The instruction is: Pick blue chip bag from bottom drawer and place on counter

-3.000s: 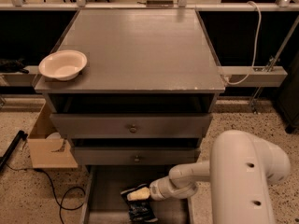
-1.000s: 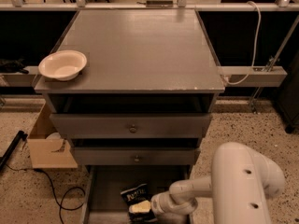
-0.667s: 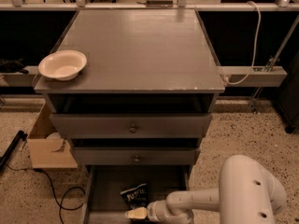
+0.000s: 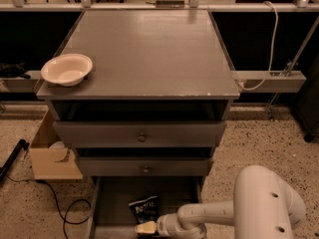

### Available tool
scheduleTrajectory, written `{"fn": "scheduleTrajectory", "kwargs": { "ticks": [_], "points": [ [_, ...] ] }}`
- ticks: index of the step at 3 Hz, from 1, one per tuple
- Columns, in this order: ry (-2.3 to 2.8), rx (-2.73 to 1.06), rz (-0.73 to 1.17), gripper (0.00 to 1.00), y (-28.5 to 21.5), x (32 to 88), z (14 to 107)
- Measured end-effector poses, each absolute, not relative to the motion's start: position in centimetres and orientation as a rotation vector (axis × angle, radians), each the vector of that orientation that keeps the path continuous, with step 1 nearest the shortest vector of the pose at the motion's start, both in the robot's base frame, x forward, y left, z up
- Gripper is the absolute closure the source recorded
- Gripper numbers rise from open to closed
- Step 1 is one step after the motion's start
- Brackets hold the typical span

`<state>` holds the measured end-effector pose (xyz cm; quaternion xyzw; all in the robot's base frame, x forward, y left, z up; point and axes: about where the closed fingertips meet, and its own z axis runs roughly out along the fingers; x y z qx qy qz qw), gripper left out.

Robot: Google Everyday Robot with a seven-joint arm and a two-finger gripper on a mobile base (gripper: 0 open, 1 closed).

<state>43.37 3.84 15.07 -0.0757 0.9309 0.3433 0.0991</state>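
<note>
The blue chip bag [image 4: 144, 207], dark navy with white lettering, lies inside the open bottom drawer [image 4: 112, 203] at the foot of the cabinet. My gripper [image 4: 145, 228] reaches in from the right, low at the drawer's front, its pale tip over the bag's near part. The white arm [image 4: 259, 208] fills the lower right corner. The counter [image 4: 149, 49] is the broad grey top of the cabinet.
A cream bowl [image 4: 67, 68] sits on the counter's front left corner. Two upper knobbed drawers [image 4: 142, 136] are pushed in. A cardboard box [image 4: 52, 156] and a black cable [image 4: 65, 213] lie on the speckled floor at the left.
The gripper has slid down and toward the drawer's front, coming down over the bag's near part. The bag now shows all but its near part, lying in the drawer.
</note>
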Motion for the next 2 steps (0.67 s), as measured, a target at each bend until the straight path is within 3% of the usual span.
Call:
{"fn": "scheduleTrajectory", "kwargs": {
  "ticks": [1,2],
  "points": [
    [2.753,-0.224,1.015,0.38,3.84,43.37,15.07],
    [2.753,-0.224,1.015,0.69,3.85,43.37,15.07]
  ]
}}
